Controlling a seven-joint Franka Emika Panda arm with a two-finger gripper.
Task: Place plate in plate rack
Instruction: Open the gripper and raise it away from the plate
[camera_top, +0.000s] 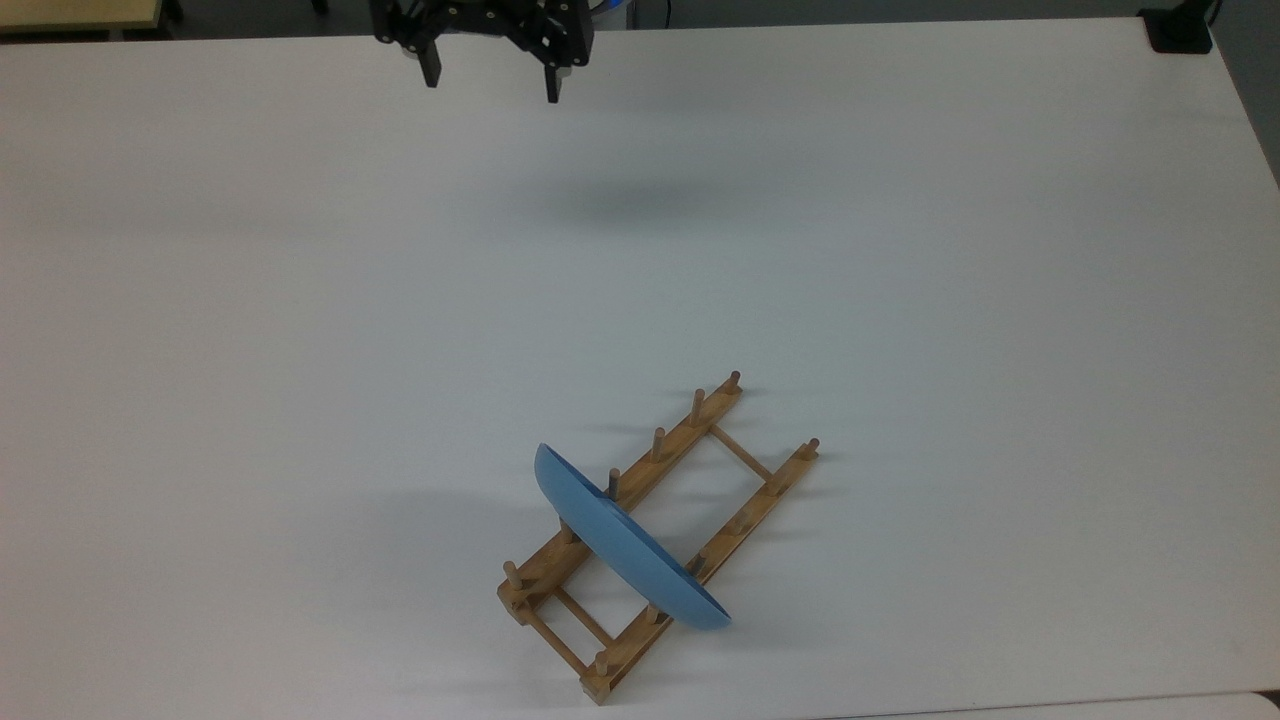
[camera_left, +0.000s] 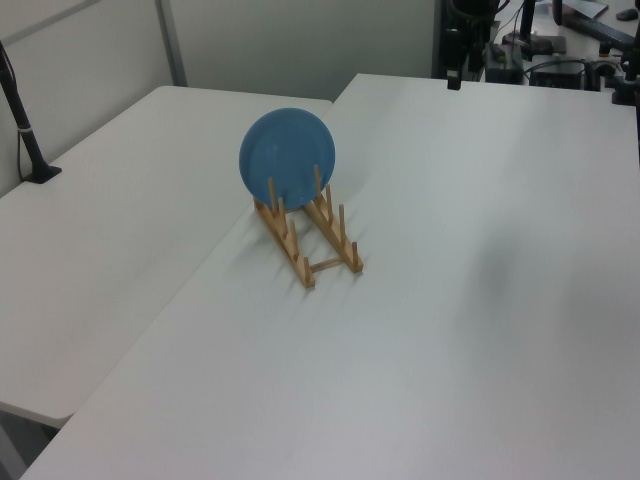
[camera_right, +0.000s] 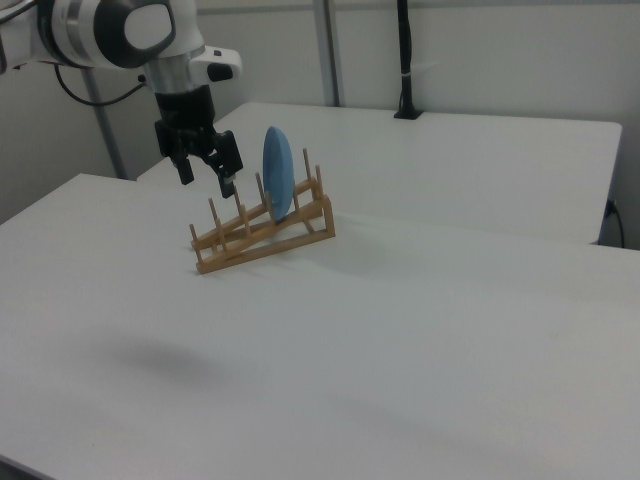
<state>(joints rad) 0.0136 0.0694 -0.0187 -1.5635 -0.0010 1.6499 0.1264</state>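
Observation:
The light-blue plate (camera_top: 625, 545) stands on edge in the wooden plate rack (camera_top: 765, 490), held between pegs near the rack's lower-left end in the top view. The left view shows the plate (camera_left: 287, 155) upright and facing the camera at the far end of the rack (camera_left: 325, 264). My gripper (camera_top: 490, 82) hangs open and empty over the table's far edge, well away from the rack. In the right view the gripper (camera_right: 207, 180) is high in the air at the left of the plate (camera_right: 277, 172) and the rack (camera_right: 265, 240).
The white table (camera_top: 300, 350) is bare around the rack. A black block (camera_top: 1180, 30) sits at the top view's upper right corner. A black post (camera_left: 25, 130) stands on the neighbouring table in the left view, and a seam runs between the two tables.

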